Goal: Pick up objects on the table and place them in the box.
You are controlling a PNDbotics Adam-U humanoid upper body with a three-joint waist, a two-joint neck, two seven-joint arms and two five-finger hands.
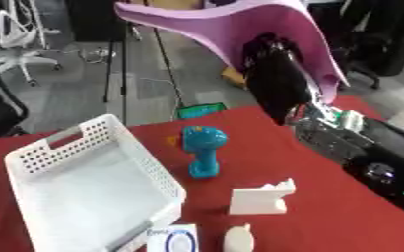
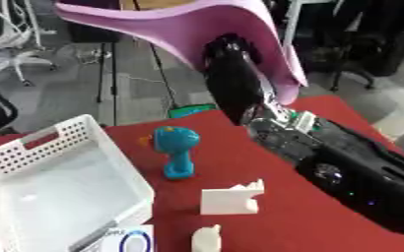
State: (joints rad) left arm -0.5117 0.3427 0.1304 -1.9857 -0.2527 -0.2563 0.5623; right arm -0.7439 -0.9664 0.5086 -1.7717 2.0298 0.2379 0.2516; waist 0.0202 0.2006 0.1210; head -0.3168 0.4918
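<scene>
**Inspector:** Status of the right hand?

**Assistant:** The right hand (image 1: 276, 78) is raised above the far side of the red table (image 1: 326, 206), fingers curled round a large pink curved object (image 1: 231, 22) — a bowl-like or seat-like shell held aloft, well clear of the tabletop. The left hand does not show in either view.

**Inspector:** The box?

**Assistant:** A white perforated basket (image 1: 33, 157) sits at the table's left side; nothing can be made out inside it.

**Inspector:** Items on the table?

**Assistant:** A blue toy (image 1: 204, 150) stands upright just right of the basket. Nearer, a white notched block (image 1: 259, 199) stands apart from it. At the near edge lie a small white rounded piece (image 1: 238, 238) and a white card with a blue ring (image 1: 178, 241) — the card just beside the basket's near corner.
</scene>
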